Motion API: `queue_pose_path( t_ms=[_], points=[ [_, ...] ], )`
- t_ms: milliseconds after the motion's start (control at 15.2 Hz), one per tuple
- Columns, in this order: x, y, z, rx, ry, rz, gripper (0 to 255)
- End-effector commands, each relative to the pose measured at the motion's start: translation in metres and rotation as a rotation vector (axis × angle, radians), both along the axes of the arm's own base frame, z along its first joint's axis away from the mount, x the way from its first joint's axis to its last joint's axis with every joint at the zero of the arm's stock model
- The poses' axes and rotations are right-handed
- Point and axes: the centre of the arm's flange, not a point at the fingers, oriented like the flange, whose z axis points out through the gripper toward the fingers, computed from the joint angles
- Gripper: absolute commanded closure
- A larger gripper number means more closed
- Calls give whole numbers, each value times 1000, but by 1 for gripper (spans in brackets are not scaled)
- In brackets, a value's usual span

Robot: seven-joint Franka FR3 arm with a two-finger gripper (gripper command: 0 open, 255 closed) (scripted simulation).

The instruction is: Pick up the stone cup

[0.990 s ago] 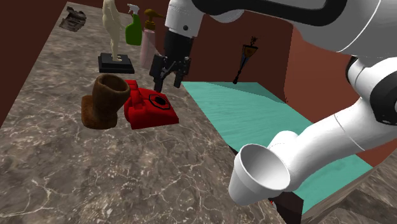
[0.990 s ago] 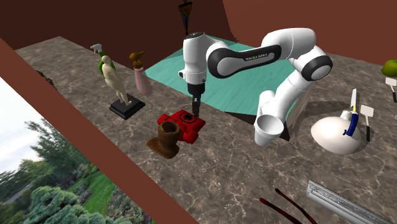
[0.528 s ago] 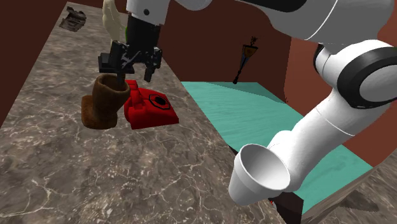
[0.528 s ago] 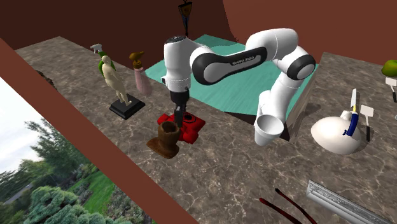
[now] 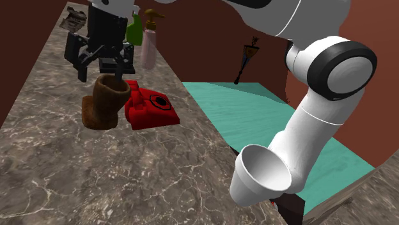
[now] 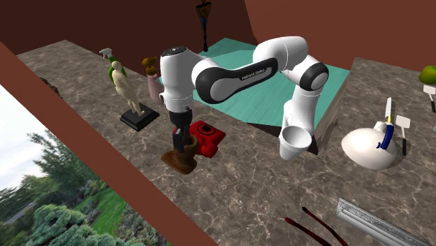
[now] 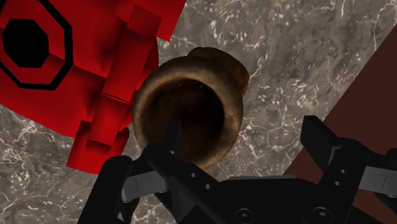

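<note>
**Claw:** The gripper (image 5: 101, 71) is released, jaws spread, and hangs directly above the brown stone-look cup (image 5: 102, 105). We see no contact.

**Cup loc.:** It stands upright on the marbled counter (image 5: 128, 172), hard against the red telephone (image 5: 151, 107), prob. touching it. The far side is near the counter edge by the dark red wall.

**Alignment (wrist view):** One finger (image 7: 167, 149) sits over the cup mouth and the other (image 7: 327, 143) is outside the rim, away from the phone. A rim-wall pinch looks set up.

**Risks, in our judgement:**
1. Coming down off-line, the inner finger lands on the rim, not inside it, and the cup tips or skids.
2. The cup is irregular, w/ a flared lip and a lumpy base, so a one-wall pinch may let it swing or slip on lift.
3. The phone is alongside, so any sideways drift drags it or wedges the cup.
4. The edge is close, so a shove that way could send the cup off the counter.

**Containers:**
- Cup interior is dark, w/ nothing seen inside; we take it as empty.
- The green spray bottle (image 5: 134, 29) and pink pump bottle (image 5: 149, 46) stand behind. Both are closed, contents not visible.
</note>
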Motion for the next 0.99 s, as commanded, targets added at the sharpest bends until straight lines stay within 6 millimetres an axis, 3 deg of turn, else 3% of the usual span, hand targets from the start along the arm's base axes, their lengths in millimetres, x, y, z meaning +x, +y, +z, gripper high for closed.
queue_pose_path(
  t_ms=[0,264,396,462,924],
  points=[
    [1,2,-8,1,-1,-1,0],
    [2,2,-32,1,-1,-1,0],
    [2,2,-32,1,-1,-1,0],
    [1,2,-32,1,-1,-1,255],
    [2,2,-32,1,-1,-1,255]
  ],
)
